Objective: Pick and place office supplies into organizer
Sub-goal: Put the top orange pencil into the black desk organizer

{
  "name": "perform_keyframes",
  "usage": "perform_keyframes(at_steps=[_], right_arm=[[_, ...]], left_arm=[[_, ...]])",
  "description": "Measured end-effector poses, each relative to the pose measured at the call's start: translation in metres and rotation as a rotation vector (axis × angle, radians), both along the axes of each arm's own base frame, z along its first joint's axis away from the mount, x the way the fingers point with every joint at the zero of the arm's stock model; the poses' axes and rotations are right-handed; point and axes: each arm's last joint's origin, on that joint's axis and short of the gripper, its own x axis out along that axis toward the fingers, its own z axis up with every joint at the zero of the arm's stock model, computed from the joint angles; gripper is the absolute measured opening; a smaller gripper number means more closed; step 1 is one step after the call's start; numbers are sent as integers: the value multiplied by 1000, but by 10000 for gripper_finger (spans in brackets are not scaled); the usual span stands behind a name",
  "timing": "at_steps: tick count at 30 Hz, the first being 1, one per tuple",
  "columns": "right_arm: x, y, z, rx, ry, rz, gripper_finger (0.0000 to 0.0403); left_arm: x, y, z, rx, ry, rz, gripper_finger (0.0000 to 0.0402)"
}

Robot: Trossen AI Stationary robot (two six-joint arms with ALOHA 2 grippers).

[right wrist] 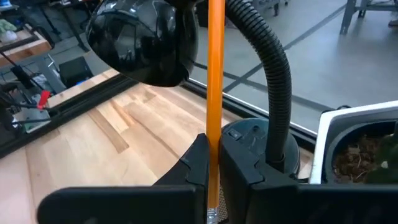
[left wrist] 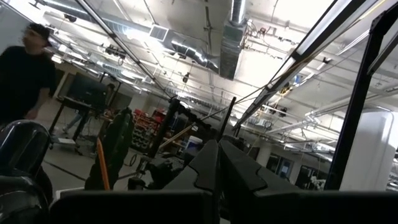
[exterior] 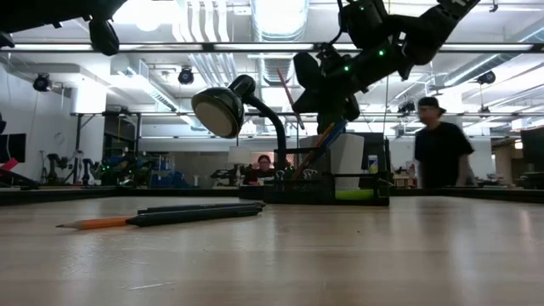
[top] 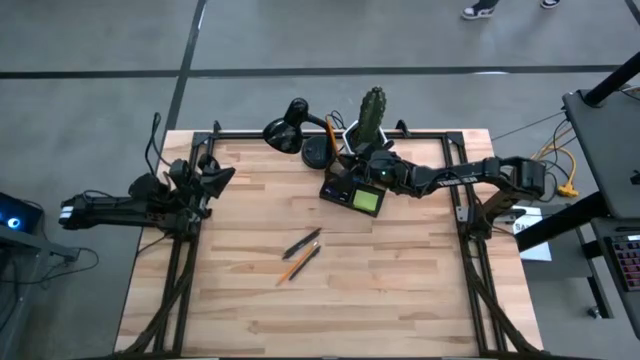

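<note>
At the table's left edge, the left gripper (top: 218, 180) waits with its fingers pressed together on nothing, raised off the wooden table (top: 250, 300). Near the middle of the tabletop lie an orange pencil (top: 297, 264) and two dark pens (top: 301, 243), side by side and slightly angled, well apart from either arm. Toward the back edge, the black desk lamp (top: 290, 128) stands with its round head turned to the left, its base just beside the organizer (top: 340, 191), a small dark box that already holds a lime-green sticky-note pad (top: 367, 200) in its right-hand part. Above the organizer, the right gripper (right wrist: 213, 163) is clamped narrowly on another orange pencil (right wrist: 215, 74), holding it upright with its metal end pointing down, close in front of the lamp's ribbed neck. Just behind stands the white cactus pot (top: 362, 132), and the right arm reaches in from the table's right side.
</note>
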Motion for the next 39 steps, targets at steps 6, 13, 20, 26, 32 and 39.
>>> perform_keyframes(at_steps=[6, 13, 20, 26, 32, 39], right_arm=[[-2, 1, -4, 3, 15, 9, 13], [-5, 2, -12, 29, 48, 21, 13], [-5, 2, -13, 40, 45, 42, 13], [-4, 1, -12, 34, 28, 42, 13], [7, -4, -22, 42, -78, 15, 13], [14, -7, -29, 7, -136, -18, 13]], left_arm=[[0, 0, 0, 0, 3, 1, 0], [1, 0, 0, -2, 4, 0, 0], [1, 0, 0, -2, 3, 0, 0], [1, 0, 0, -4, 3, -1, 0], [1, 0, 0, -4, 4, -1, 0], [0, 0, 0, -4, -2, -1, 0]])
